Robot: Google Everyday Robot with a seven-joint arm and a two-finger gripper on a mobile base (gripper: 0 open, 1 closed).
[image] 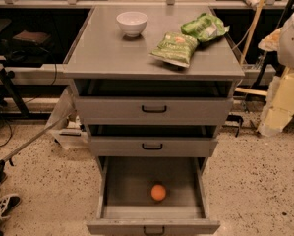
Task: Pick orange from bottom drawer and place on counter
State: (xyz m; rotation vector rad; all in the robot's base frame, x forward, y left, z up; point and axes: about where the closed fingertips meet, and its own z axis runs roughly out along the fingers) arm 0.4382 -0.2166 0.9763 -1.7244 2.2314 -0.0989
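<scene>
The counter (107, 53) is the widest surface here, and we judge its hazard comes last: it is flat with no lip that we can see, so a round fruit let go with any sideways push may roll off an edge, and the bare left and front stretch looks the safest landing. Below it, the two upper drawers (117, 110) appear partly pulled out, and the middle one's front hangs over the rear of the bottom drawer (132, 181), so an arm dropping in or lifting out could knock that front if it strays too far back. The bottom drawer itself stands well open, yet its side walls and front panel hem in any approach from the side. On the counter's right half lie two green chip bags (174, 47), one partly over the other, which a careless placement could crush or shove. The white bowl (132, 23) sits near the back, left of the bags, and could be nudged. The orange (158, 192) rests on the drawer floor, right of centre and towards the front, clear of every wall; being smooth and round, it may skid away from an off-centre pinch. The gripper is at the right edge of the camera view, and it is spread wide open
</scene>
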